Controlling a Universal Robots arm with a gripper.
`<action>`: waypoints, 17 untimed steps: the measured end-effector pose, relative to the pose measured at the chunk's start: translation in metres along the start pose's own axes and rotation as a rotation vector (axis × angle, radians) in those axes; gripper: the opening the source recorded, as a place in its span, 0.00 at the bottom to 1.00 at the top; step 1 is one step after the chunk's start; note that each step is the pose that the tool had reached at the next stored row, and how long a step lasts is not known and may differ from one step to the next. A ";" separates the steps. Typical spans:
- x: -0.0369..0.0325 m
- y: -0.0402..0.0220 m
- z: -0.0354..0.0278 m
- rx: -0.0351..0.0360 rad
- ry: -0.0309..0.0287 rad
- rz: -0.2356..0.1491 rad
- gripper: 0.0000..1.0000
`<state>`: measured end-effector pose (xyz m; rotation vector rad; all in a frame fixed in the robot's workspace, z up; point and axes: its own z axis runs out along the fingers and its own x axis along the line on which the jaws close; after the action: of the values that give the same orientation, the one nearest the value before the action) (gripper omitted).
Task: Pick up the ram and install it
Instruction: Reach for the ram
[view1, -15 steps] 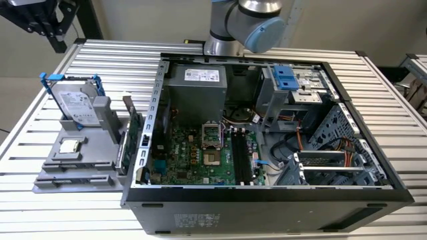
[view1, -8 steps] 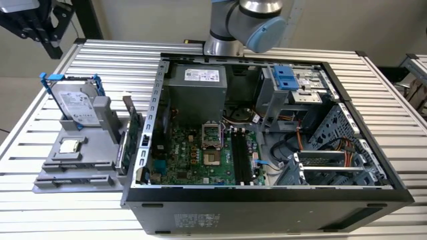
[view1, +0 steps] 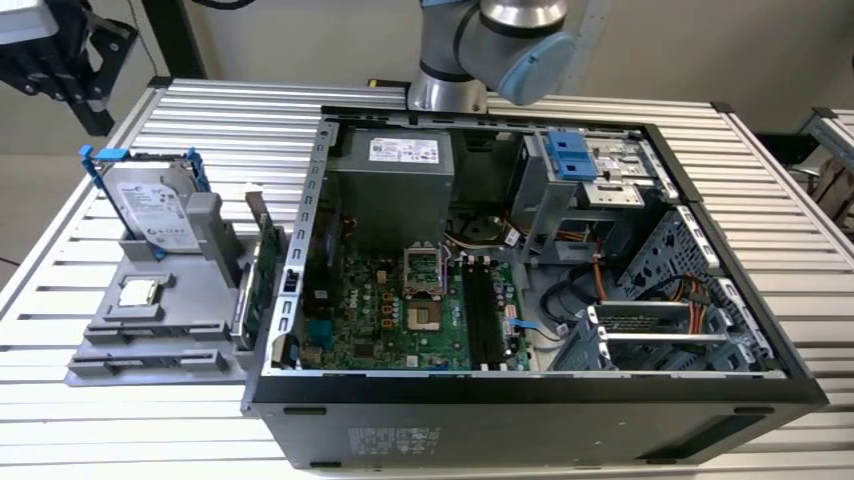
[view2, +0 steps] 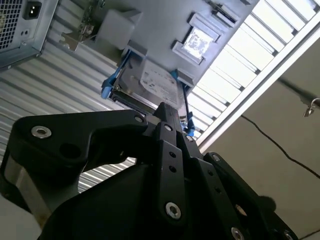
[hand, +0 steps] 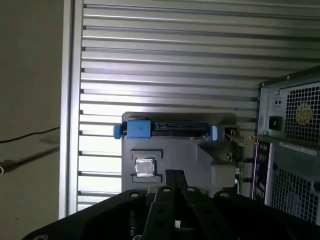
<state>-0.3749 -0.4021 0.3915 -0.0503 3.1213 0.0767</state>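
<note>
My gripper (hand: 174, 173), fingers together and empty, hangs over the slatted metal counter (hand: 175, 50) beside the computer case (hand: 295, 165); ram (view1: 264, 262) stands beside that case.

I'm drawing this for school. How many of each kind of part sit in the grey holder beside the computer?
hard drive: 1
processor chip: 1
ram: 1, as far as I can tell edge-on
Total: 3

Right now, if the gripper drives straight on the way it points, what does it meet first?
Likely the grey holder, near the hard drive and processor chip, not the ram; depth is unclear.
</note>
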 end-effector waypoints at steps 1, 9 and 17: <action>0.0002 -0.0041 -0.0001 -0.0001 0.0000 0.000 0.00; 0.0009 -0.0375 -0.0015 0.0000 0.0000 0.000 0.00; 0.0000 -0.0624 -0.0026 0.0000 0.0000 0.000 0.00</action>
<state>-0.3729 -0.4645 0.3911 -0.0505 3.1213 0.0766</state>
